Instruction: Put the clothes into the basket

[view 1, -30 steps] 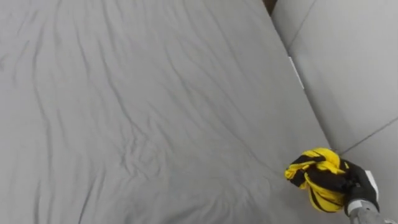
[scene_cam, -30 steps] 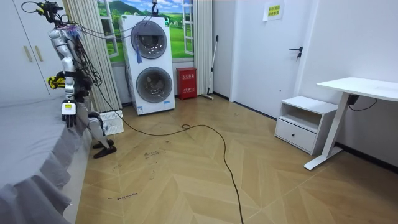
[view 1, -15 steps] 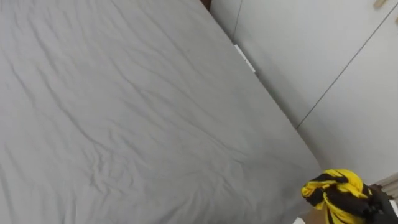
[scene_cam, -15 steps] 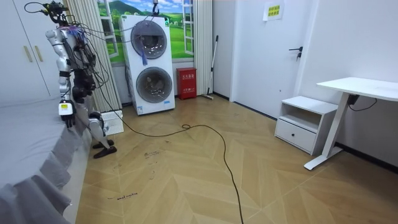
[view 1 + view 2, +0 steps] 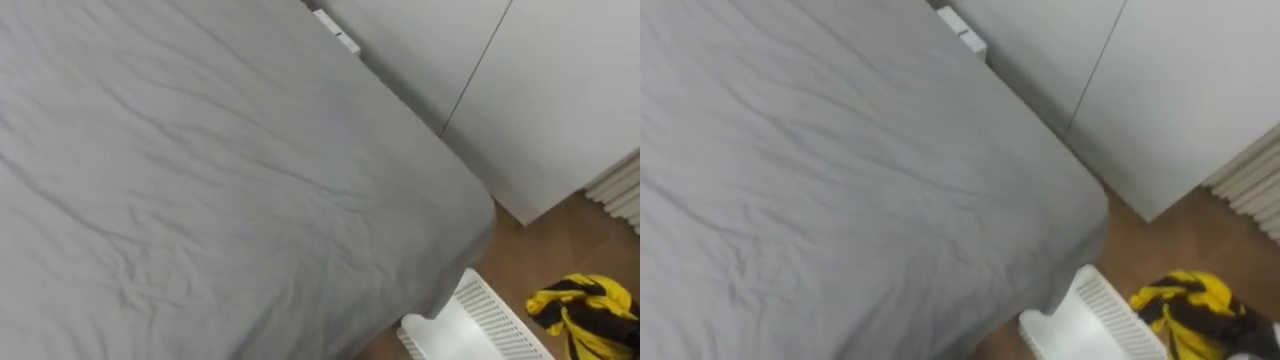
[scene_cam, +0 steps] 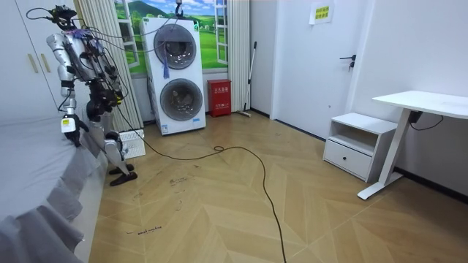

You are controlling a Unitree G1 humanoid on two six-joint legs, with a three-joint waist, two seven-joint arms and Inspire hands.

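A bedroom in a home. A bed under a grey sheet fills the room view's left, with white wardrobe doors behind it. Two stacked laundry machines stand at the back wall beside curtains, with a white basket at the bed's corner. A white desk and a drawer cabinet stand at right on herringbone wood floor.

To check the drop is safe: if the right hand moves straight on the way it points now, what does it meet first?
Probably the white basket, lying just ahead of the right hand, which grips the yellow and black garment. Height is unclear, so it may pass above the rim.
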